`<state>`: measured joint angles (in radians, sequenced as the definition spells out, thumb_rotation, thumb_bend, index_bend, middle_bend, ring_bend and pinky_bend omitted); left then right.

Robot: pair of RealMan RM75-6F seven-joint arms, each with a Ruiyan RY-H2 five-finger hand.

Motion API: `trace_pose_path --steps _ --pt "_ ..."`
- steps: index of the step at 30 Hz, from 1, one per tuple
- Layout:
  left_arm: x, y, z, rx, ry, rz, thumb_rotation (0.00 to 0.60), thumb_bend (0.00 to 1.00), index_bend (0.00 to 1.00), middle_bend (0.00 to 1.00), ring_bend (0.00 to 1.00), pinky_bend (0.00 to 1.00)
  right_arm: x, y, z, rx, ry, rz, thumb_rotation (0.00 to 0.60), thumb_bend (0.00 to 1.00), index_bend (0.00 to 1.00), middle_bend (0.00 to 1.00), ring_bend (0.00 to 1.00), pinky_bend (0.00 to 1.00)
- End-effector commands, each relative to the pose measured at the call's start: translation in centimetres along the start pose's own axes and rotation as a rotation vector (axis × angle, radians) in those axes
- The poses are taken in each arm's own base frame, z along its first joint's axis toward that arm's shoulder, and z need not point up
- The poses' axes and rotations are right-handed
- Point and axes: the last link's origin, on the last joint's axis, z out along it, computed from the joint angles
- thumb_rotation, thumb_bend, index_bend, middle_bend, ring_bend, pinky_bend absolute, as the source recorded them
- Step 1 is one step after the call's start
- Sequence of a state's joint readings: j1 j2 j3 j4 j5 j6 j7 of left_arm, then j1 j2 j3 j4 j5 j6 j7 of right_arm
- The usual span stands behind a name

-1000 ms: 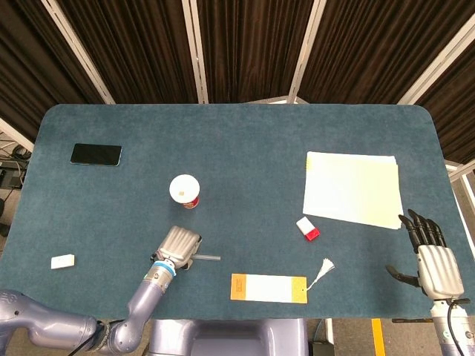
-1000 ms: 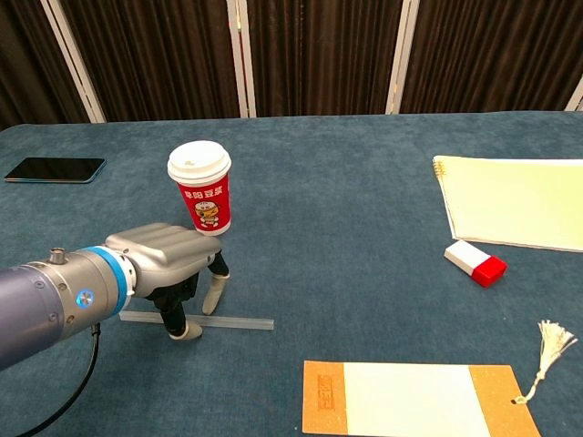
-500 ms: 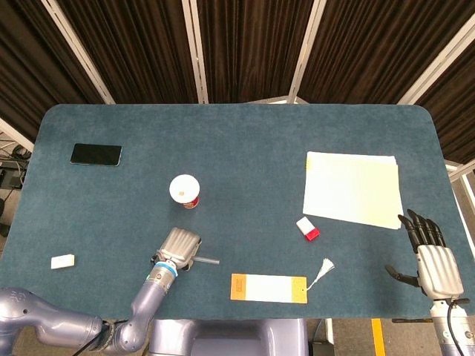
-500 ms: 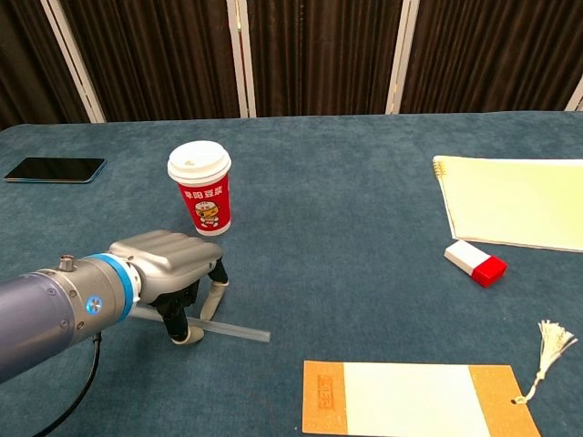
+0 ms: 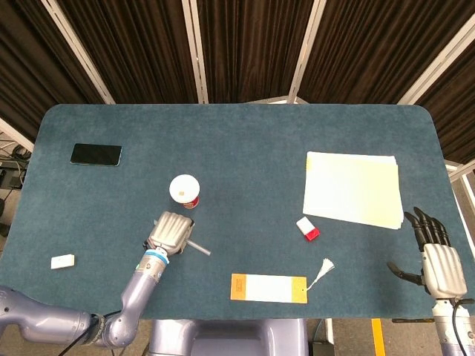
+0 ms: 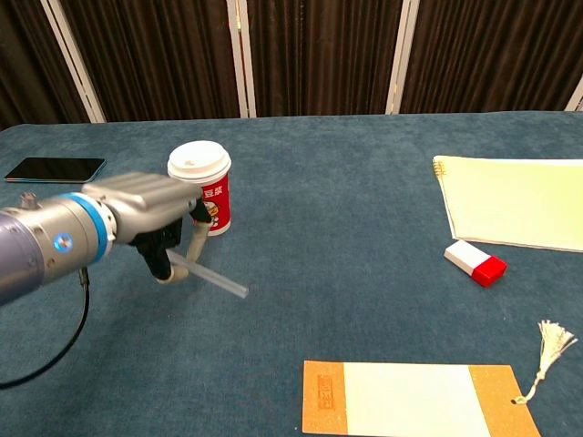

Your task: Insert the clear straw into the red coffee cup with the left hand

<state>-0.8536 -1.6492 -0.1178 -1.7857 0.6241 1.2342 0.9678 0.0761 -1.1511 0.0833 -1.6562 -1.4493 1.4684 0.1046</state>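
The red coffee cup (image 5: pixel 185 191) (image 6: pixel 207 197) with a white lid stands upright left of the table's middle. My left hand (image 5: pixel 171 231) (image 6: pixel 146 211) hovers just in front of it and pinches the clear straw (image 5: pixel 198 248) (image 6: pixel 213 279), which is lifted off the cloth and slants down to the right. The straw's held end is hidden under the fingers. My right hand (image 5: pixel 438 261) stays open at the table's front right corner, holding nothing, seen only in the head view.
A black phone (image 5: pixel 96 154) (image 6: pixel 53 169) lies far left. A white eraser (image 5: pixel 62 260) sits front left. A yellow notepad (image 5: pixel 352 189) (image 6: pixel 515 211), a red-and-white eraser (image 5: pixel 308 228) (image 6: pixel 475 263) and a tasselled bookmark (image 5: pixel 269 288) (image 6: pixel 419 397) lie right and front.
My left hand has risen and moved back towards the cup, lifting the straw off the table; the straw now tilts instead of lying flat. The right hand barely shifted.
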Motion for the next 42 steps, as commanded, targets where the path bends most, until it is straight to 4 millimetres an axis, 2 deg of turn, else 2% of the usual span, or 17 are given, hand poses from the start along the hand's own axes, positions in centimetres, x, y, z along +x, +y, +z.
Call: trace_pose_path --steps 1,9,15,19,23,27,30,32,42 --pt "1.5 -0.5 -0.2 0.0 0.034 -0.055 0.6 0.37 0.59 1.0 0.92 0.78 0.1 0.0 0.0 -0.012 0.009 0.007 0.6 0.15 0.06 0.0 0.0 0.0" --pt "4.2 -1.0 -0.8 -0.014 0.093 -0.127 0.6 0.37 0.59 1.0 0.92 0.78 0.4 -0.1 0.1 -0.048 0.03 0.078 0.6 0.15 0.06 0.0 0.0 0.0" --pt "6.7 -0.6 -1.5 -0.028 0.062 -0.418 0.6 0.37 0.59 1.0 0.92 0.78 0.3 0.1 0.1 -0.085 0.015 0.099 0.6 0.15 0.06 0.0 0.0 0.0" --pt "8.3 -0.3 -2.0 -0.056 0.079 -0.531 0.6 0.37 0.59 1.0 0.92 0.78 0.3 0.0 0.1 -0.082 0.014 0.095 0.6 0.15 0.06 0.0 0.0 0.0" --pt "10.4 -0.1 -2.6 -0.094 0.128 -0.753 0.6 0.37 0.59 1.0 0.92 0.78 0.3 0.0 0.1 -0.079 0.009 0.095 0.6 0.15 0.06 0.0 0.0 0.0" --pt "12.2 -0.7 -2.5 -0.12 0.218 -0.903 0.6 0.37 0.59 1.0 0.92 0.78 0.2 0.0 0.1 -0.077 0.003 0.095 0.6 0.15 0.06 0.0 0.0 0.0" --pt "12.6 -1.4 -2.0 -0.118 0.264 -1.0 0.6 0.37 0.59 1.0 0.92 0.78 0.1 0.0 0.1 -0.077 -0.002 0.095 0.6 0.15 0.06 0.0 0.0 0.0" --pt "12.7 -2.3 -1.4 -0.097 0.291 -1.122 0.6 0.37 0.59 1.0 0.92 0.78 0.1 0.0 0.1 -0.077 -0.007 0.094 0.6 0.15 0.06 0.0 0.0 0.0" --pt "11.9 -4.8 0.5 -0.075 0.35 -1.361 0.6 0.37 0.58 1.0 0.93 0.78 0.0 0.0 0.1 -0.077 -0.019 0.096 0.6 0.15 0.06 0.0 0.0 0.0"
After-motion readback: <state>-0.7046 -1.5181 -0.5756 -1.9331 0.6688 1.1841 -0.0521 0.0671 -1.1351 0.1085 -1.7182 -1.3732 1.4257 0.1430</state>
